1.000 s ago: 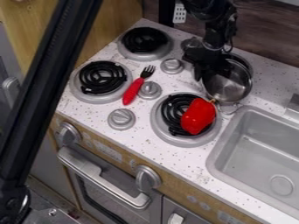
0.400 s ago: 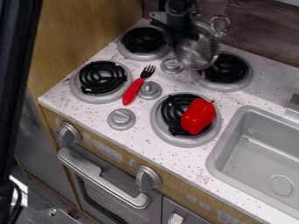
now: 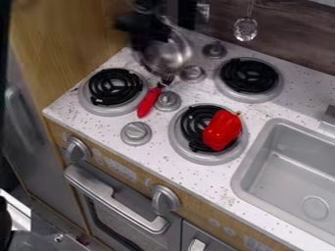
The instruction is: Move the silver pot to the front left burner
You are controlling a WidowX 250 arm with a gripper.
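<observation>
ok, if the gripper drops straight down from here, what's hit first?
Probably the tines of the red-handled fork, met by the silver pot in the gripper. Height above the counter is unclear, though.

The black coil burner (image 3: 116, 87) at left is lying open from above, bare counter (image 3: 91, 121) bordering its lower left. The round silver pot (image 3: 163, 55) and blurred black tool (image 3: 148, 40) are taking up room at upper left. A red-handled fork with black tines (image 3: 148, 102) is lying along the burner's right side, with a round grey knob (image 3: 168, 100) standing just beside it. Lower right of these, a shiny red toy pepper (image 3: 222, 130) is blocking part of the centre burner (image 3: 196, 128). Open space is stretching above the upper-right burner (image 3: 249, 76).
</observation>
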